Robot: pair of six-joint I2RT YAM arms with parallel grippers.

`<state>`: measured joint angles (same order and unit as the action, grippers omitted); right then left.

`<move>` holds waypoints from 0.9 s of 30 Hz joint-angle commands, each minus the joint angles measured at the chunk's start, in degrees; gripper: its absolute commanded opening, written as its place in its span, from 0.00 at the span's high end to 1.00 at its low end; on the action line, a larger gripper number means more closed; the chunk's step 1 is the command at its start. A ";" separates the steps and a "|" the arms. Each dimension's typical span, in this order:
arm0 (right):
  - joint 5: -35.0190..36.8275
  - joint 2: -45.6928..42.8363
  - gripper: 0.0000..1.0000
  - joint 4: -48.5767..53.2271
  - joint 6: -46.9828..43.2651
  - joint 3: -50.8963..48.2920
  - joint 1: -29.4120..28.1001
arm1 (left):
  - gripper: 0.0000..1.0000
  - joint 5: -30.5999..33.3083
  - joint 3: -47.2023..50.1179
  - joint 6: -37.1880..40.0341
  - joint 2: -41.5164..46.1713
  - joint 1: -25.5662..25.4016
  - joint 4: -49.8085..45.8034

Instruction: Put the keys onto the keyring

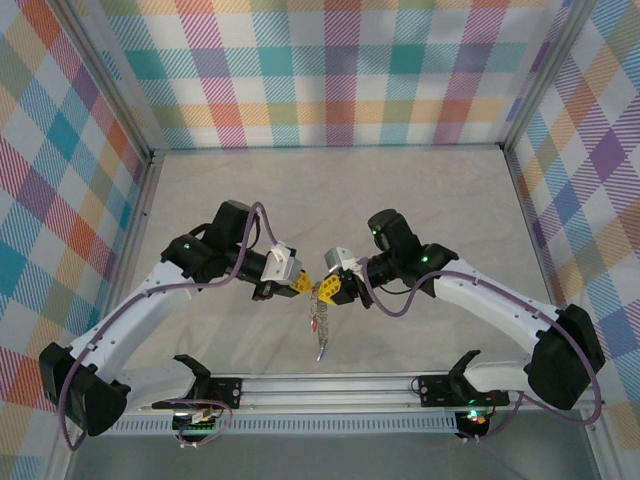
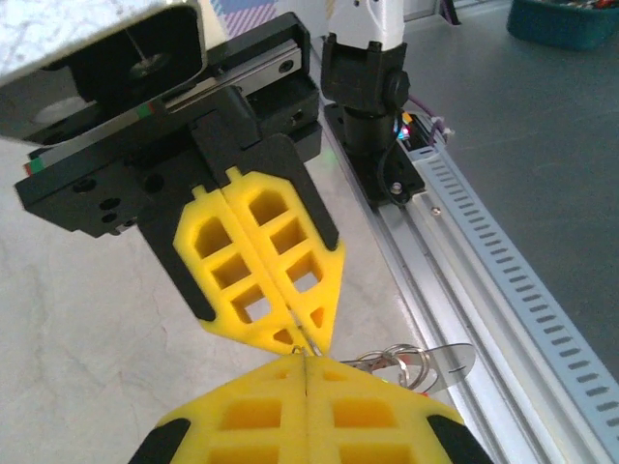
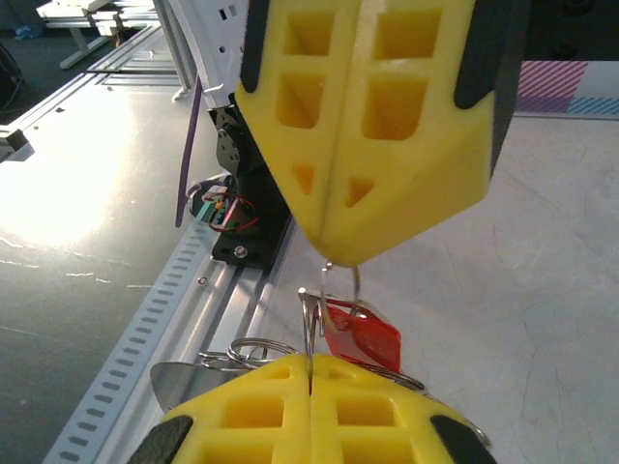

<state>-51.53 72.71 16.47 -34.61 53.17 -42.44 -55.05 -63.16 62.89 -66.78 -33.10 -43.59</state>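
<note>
1. The left gripper (image 2: 305, 375) is pressed fully together, its yellow tips nipping a thin bit of the keyring (image 3: 335, 280) wire.
2. The right gripper (image 3: 309, 375) is clamped tight too, pinching the same wire, so the two sit nose to nose, almost touching.
3. So the keyring hangs between both tips, mid-table (image 1: 330, 200) and well away from the arm bases.
4. A red key (image 3: 363, 338) and a flat silver piece (image 3: 184, 379) dangle just under the tips. I honestly can't tell how many keys are in that bunch.
</note>
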 commanded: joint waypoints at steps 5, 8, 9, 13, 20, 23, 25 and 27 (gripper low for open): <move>-2.40 0.46 1.00 1.42 -2.57 2.74 0.21 | 1.00 -0.79 -2.66 3.97 -1.87 -2.00 -3.93; -2.56 0.39 1.00 1.61 -2.57 2.82 0.20 | 1.00 0.28 -3.27 4.70 -2.66 -2.70 -4.82; -2.57 0.47 1.00 1.66 -2.65 2.83 0.21 | 1.00 0.15 -3.44 4.74 -2.77 -2.83 -4.92; -2.76 0.59 1.00 1.90 -2.66 2.83 0.18 | 1.00 -0.88 -3.42 4.04 -2.58 -3.14 -3.74; -1.35 -0.02 1.00 2.13 -2.81 2.63 0.30 | 1.00 -1.78 -4.17 6.10 -2.81 -3.22 -6.15; -0.90 -0.15 1.00 3.10 -3.35 2.82 0.34 | 1.00 -0.86 -4.04 6.68 -2.72 -3.33 -6.85; -0.32 -0.36 1.00 3.30 -3.45 2.76 0.34 | 1.00 -0.09 -3.82 6.97 -2.56 -3.37 -7.07; 0.07 -0.54 1.00 3.47 -3.60 2.81 0.33 | 1.00 0.75 -3.73 7.32 -2.48 -3.41 -7.54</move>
<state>-50.11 73.25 19.44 -36.27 54.00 -42.35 -54.26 -65.80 67.81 -69.47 -35.55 -48.99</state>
